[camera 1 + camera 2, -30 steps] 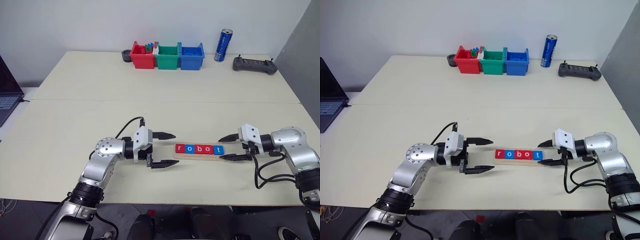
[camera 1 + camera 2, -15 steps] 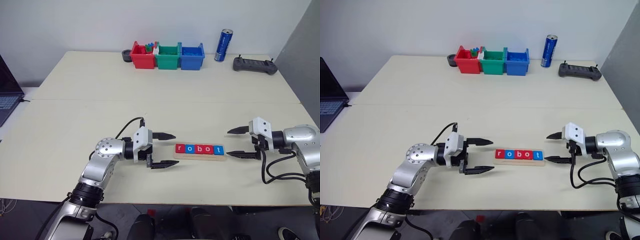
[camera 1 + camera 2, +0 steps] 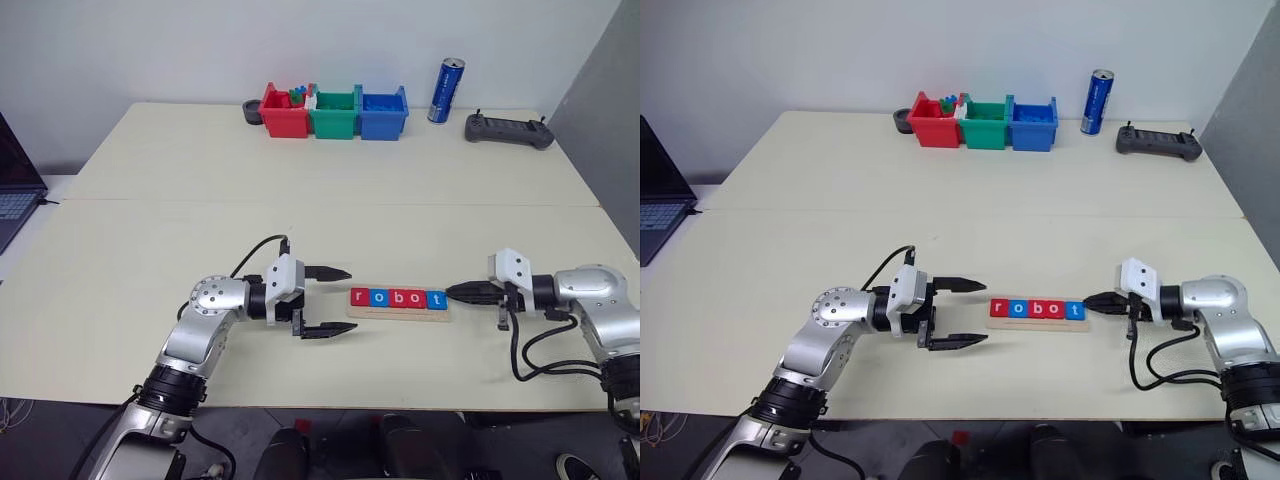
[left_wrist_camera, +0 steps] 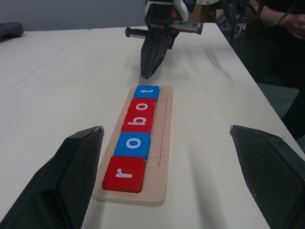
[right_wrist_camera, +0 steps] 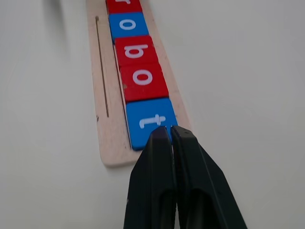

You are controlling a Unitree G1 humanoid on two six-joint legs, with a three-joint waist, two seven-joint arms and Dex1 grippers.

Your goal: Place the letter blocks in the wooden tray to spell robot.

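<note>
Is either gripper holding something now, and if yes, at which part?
Nothing is held. The left gripper stands open beside the wooden tray; the right gripper is shut on nothing at the t block.

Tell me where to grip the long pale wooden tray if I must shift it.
Probably its bare left end, from the open left gripper's side, fingers across the narrow width. The tray lies flat and thin; five red and blue letter tiles cover the top, and the shut right gripper crowds the other end.

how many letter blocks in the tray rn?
5, in one row on the wooden tray: red r, blue o, red b, red o, blue t. None look hidden.
</note>
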